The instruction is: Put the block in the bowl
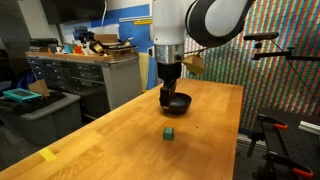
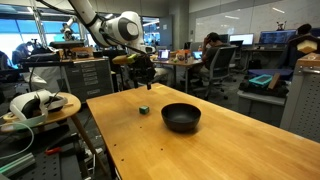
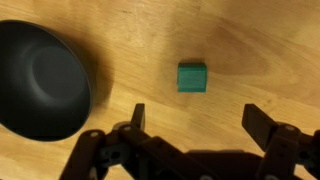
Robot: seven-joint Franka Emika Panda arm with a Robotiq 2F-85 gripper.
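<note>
In the wrist view the bowl (image 3: 40,80) lies at the left, empty, its matte inside turned up to take the load. It stands on the bare desk (image 3: 260,50) with nothing crowding its rim, which should make a drop easy. To its right, apart from the bowl, the block (image 3: 192,76) sits flat on the desk, not yet in the bowl, its sides roughly square to the camera. The claw (image 3: 198,118) hangs over it, spread wide and holding nothing. Its fingers (image 3: 137,116) stand to either side of the block's line, so the gap seems set to straddle the cube on a straight descent. In an exterior view the claw (image 2: 143,74) hovers high above the block (image 2: 145,109) rather than at its level. I judge the step in hand to be lining up before lowering and closing; the carry to the bowl afterward looks short.
</note>
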